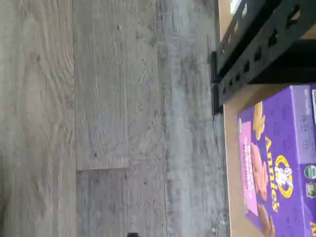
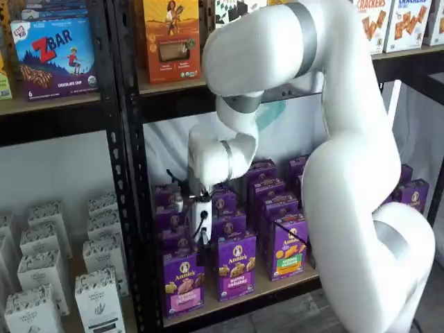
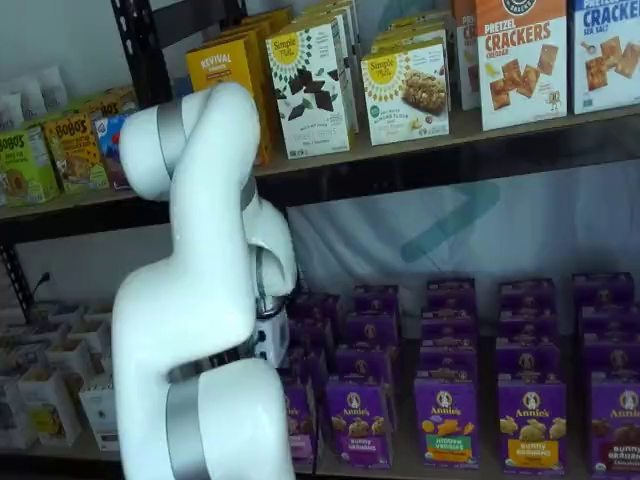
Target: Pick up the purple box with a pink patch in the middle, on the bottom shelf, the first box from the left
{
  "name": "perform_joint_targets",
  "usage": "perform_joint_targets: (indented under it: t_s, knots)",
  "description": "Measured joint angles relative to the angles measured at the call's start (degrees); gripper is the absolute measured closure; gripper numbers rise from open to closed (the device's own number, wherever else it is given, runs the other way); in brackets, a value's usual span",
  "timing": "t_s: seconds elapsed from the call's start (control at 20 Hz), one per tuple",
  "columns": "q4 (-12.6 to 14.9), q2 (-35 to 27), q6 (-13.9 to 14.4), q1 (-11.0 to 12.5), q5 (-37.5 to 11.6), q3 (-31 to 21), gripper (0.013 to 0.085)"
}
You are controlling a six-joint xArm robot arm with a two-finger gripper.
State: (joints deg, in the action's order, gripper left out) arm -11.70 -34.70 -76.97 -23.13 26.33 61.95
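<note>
Beside the jaws, purple box (image 2: 183, 280), upright

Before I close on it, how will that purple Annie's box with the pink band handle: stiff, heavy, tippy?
The purple box looks like a thin paperboard carton, so probably light and liable to dent under a hard squeeze. It stands upright on the bottom shelf, taller than deep, so a nudge could tip it back. Its printed faces look smooth, perhaps slippery. The gripper hangs beside it.
</note>
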Motion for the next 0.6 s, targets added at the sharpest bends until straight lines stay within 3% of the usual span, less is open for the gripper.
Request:
perform_joint_targets:
  t_s: [0.05, 0.1, 0.15, 0.4, 0.6]
  knots:
    - [1.7, 0.02, 1.62, 0.02, 0.0, 0.0, 0.013]
    - [5.54, 0.16, 4.94, 0.09, 0.06, 0.03, 0.013]
    - [7.0, 0.25, 6.19, 0.12, 0.13, 0.05, 0.013]
    - [7.8, 0.25, 6.97, 0.03, -0.13, 0.13, 0.013]
    - [6.58, -0.49, 5.95, -0.08, -1.68, 0.3, 0.013]
